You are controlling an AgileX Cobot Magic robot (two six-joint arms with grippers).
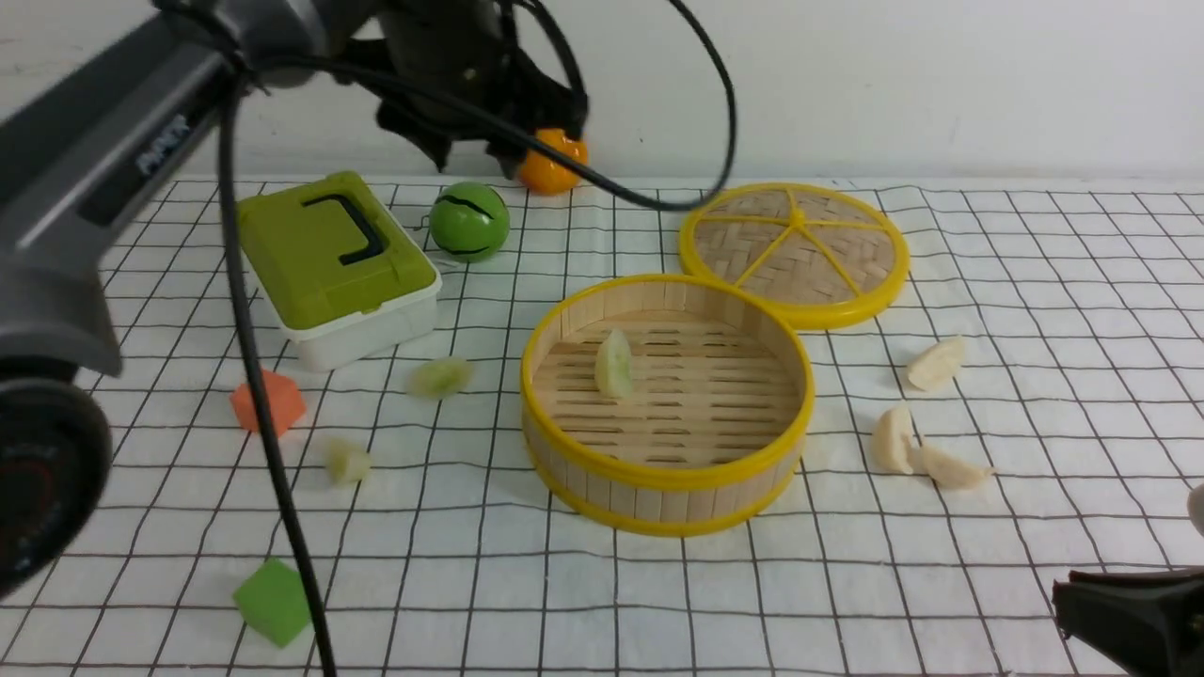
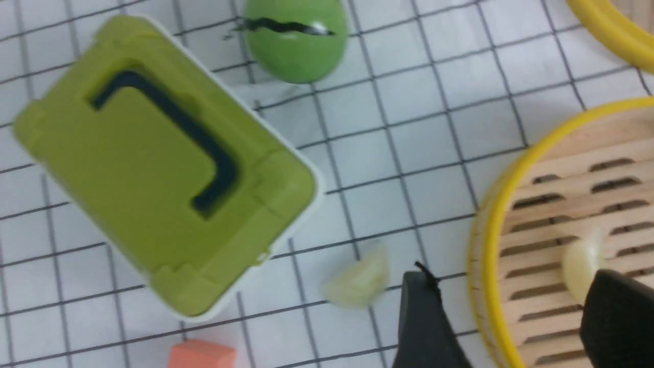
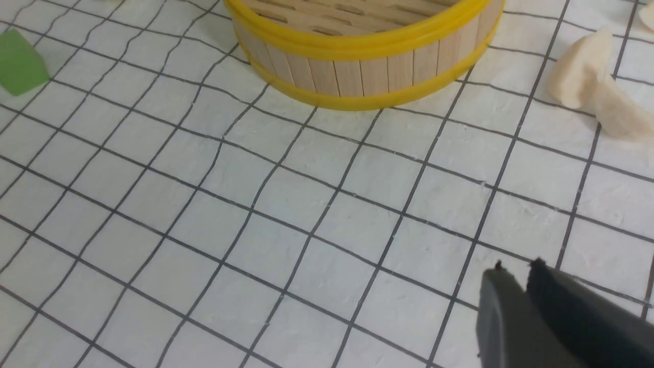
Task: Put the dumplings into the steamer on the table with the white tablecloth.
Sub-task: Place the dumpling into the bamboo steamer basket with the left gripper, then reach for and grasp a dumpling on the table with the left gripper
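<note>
The steamer point(image 1: 663, 470) stands mid-table on the white tablecloth point(image 1: 602, 602). One pale green dumpling point(image 1: 614, 363) is inside it, standing on edge. Two more green dumplings point(image 1: 439, 377) point(image 1: 347, 461) lie left of the steamer. Three cream-white dumplings point(image 1: 937, 363) point(image 1: 894, 438) point(image 1: 952, 467) lie to its right. My left gripper point(image 1: 475, 155) hangs high over the far side, open and empty. In the left wrist view the left gripper point(image 2: 511, 286) straddles the steamer rim point(image 2: 490, 230), with the dumpling point(image 2: 582, 263) beside one finger. My right gripper point(image 3: 516, 268) is shut, low at the near right.
A woven lid point(image 1: 795, 252) lies behind the steamer. A green-lidded box point(image 1: 334, 263), a green ball point(image 1: 468, 222) and an orange ball point(image 1: 553, 162) sit at the back left. An orange cube point(image 1: 268, 401) and a green cube point(image 1: 273, 602) lie at the left.
</note>
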